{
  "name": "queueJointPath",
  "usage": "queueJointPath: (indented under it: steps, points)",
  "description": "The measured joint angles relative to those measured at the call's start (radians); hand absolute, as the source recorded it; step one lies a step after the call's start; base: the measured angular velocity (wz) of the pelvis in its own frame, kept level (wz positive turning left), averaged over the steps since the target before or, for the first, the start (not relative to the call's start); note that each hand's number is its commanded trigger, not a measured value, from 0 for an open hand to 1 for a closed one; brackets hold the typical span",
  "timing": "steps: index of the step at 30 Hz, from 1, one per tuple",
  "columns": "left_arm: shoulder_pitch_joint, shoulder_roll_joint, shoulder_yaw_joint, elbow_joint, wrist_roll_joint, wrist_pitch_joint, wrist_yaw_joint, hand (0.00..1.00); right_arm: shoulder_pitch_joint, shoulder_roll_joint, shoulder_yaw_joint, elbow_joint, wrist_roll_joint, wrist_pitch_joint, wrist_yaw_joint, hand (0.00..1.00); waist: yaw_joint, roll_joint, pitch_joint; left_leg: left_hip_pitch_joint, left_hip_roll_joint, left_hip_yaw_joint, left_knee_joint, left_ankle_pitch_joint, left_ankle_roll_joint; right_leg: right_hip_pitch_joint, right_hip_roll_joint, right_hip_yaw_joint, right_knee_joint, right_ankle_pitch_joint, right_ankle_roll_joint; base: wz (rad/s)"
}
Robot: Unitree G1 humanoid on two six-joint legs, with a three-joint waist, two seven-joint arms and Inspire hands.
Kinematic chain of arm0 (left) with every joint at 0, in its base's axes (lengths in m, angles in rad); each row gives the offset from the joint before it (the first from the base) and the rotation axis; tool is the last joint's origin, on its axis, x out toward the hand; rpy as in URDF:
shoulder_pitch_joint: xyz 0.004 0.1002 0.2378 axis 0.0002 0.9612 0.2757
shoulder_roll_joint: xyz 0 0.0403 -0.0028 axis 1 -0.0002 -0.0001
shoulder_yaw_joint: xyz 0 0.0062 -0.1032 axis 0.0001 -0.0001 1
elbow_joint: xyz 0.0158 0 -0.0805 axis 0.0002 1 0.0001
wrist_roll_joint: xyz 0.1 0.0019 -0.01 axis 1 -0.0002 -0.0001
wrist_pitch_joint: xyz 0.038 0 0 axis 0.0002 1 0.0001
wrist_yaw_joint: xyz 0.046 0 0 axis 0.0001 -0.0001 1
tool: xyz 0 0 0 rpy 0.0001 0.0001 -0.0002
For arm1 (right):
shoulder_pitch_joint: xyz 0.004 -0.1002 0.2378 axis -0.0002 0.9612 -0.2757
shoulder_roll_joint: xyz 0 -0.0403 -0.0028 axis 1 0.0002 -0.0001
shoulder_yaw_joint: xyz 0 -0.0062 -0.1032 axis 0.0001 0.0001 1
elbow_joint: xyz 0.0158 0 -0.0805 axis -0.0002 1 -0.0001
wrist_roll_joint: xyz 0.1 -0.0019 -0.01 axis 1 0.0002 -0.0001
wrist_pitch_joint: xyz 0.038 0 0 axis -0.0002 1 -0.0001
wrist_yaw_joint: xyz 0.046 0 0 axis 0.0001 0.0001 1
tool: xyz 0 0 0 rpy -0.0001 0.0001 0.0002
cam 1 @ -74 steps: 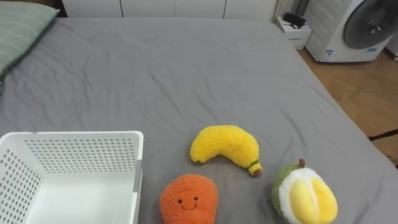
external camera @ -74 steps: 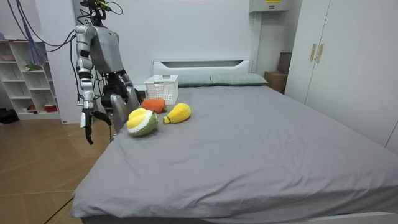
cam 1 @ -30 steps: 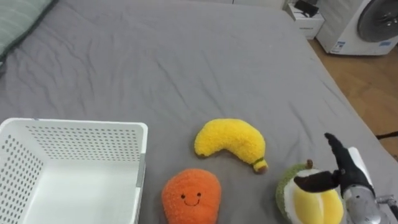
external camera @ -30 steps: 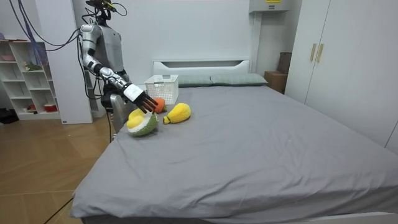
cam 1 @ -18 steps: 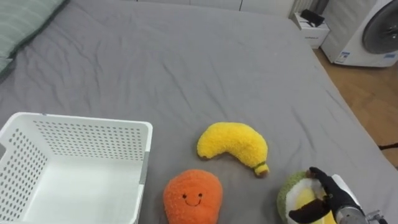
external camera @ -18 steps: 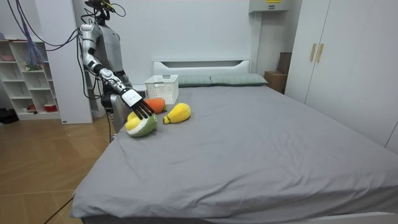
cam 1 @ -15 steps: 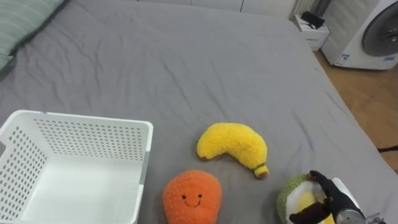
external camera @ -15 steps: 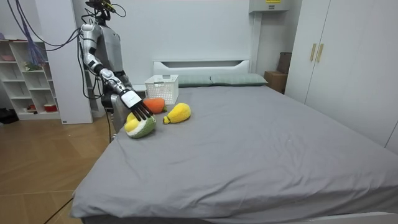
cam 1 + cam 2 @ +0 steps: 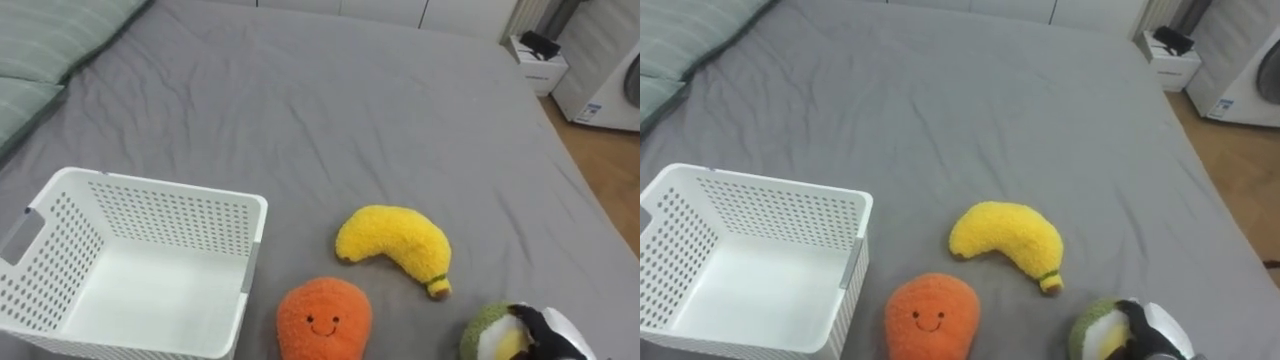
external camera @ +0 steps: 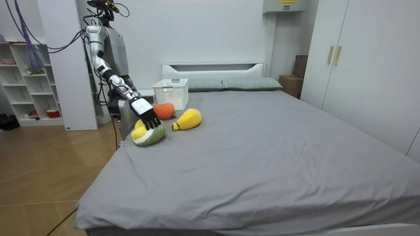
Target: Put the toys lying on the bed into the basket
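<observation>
Three plush toys lie on the grey bed [image 9: 330, 110]: a yellow banana [image 9: 395, 245], an orange fruit with a smiling face [image 9: 323, 318] and a green-and-yellow fruit [image 9: 488, 342] at the lower right. My right hand [image 9: 556, 335] is open beside the green-and-yellow fruit [image 10: 149, 136], starting to close around it. A white perforated basket [image 9: 160, 187] stands open on the bed to the left of the toys, with nothing in it. I stand at the bed's side by the basket [image 10: 172, 88].
Green striped pillows [image 9: 50, 40] lie at the bed's head, upper left. The bed's edge runs down the right, with wooden floor and a washing machine [image 9: 612, 85] beyond. In the room view a white shelf [image 10: 26, 78] stands behind me.
My right arm, hanging at my side 2.5 s ago, has risen and come down beside the green-and-yellow fruit. The eye view has shifted left and down; the toys and basket stay put.
</observation>
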Motion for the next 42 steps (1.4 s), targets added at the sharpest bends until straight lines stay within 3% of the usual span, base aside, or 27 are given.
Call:
queueJointPath:
  steps: [6,18,21,23,26,31,36,42]
  points:
    - [-0.005,-0.002,-0.021,0.000,0.000,-0.016,0.019,0.00,-0.010,0.003,0.017,0.066,-0.030,-0.004,-0.071,1.00,0.000,0.004,0.0011,0.007,0.000,-0.002,0.001,0.000,0.000,0.008,0.000,0.000,0.000,0.000,0.000,0.00]
    - [-0.008,-0.002,-0.023,0.002,0.001,-0.036,0.023,0.00,-0.004,0.021,0.016,0.070,-0.035,-0.023,-0.065,1.00,-0.003,0.012,0.0059,-0.007,-0.001,-0.002,0.000,0.000,-0.001,-0.005,0.000,-0.001,0.000,0.000,0.000,0.00]
    - [-0.006,-0.002,-0.021,0.003,-0.002,-0.036,0.013,0.00,-0.009,0.021,0.011,0.070,-0.006,-0.022,-0.060,1.00,-0.003,0.010,0.0066,-0.010,-0.001,-0.002,0.000,0.000,-0.001,-0.009,0.000,0.000,0.000,0.000,0.000,0.00]
    - [-0.006,-0.002,-0.021,0.000,-0.003,-0.034,0.012,0.00,-0.011,0.020,0.005,0.054,0.018,-0.011,-0.048,1.00,-0.002,-0.002,0.0020,-0.014,-0.001,-0.001,0.000,0.000,-0.001,-0.013,0.000,0.003,0.000,-0.001,0.000,0.00]
    - [-0.006,-0.002,-0.009,0.000,-0.002,-0.034,0.002,0.00,-0.011,0.020,-0.021,-0.017,0.022,-0.004,-0.011,1.00,-0.018,-0.006,0.0043,-0.017,-0.002,-0.001,0.000,0.000,0.000,-0.017,0.000,0.003,-0.001,-0.001,0.000,0.00]
    - [-0.011,0.002,0.004,0.000,0.000,-0.041,-0.022,0.00,-0.011,0.020,-0.073,-0.309,0.030,-0.006,0.010,1.00,-0.052,-0.016,0.0104,-0.025,-0.002,0.000,0.001,0.002,0.000,-0.025,-0.001,0.003,-0.001,-0.001,0.000,0.00]
    - [-0.022,0.002,0.021,0.003,-0.004,-0.046,-0.037,0.00,-0.018,0.010,-0.099,-0.558,0.107,-0.021,0.005,1.00,-0.053,-0.019,0.0108,-0.025,-0.002,-0.001,0.001,0.002,0.000,-0.026,0.000,0.004,-0.001,-0.001,0.000,0.00]
    - [-0.026,-0.002,0.019,0.006,-0.001,-0.048,-0.046,0.00,-0.089,0.006,-0.072,-0.711,0.149,-0.020,0.039,1.00,-0.050,-0.009,0.0141,-0.026,-0.001,-0.001,0.002,0.002,0.000,-0.027,0.000,0.002,0.004,-0.001,0.000,0.00]
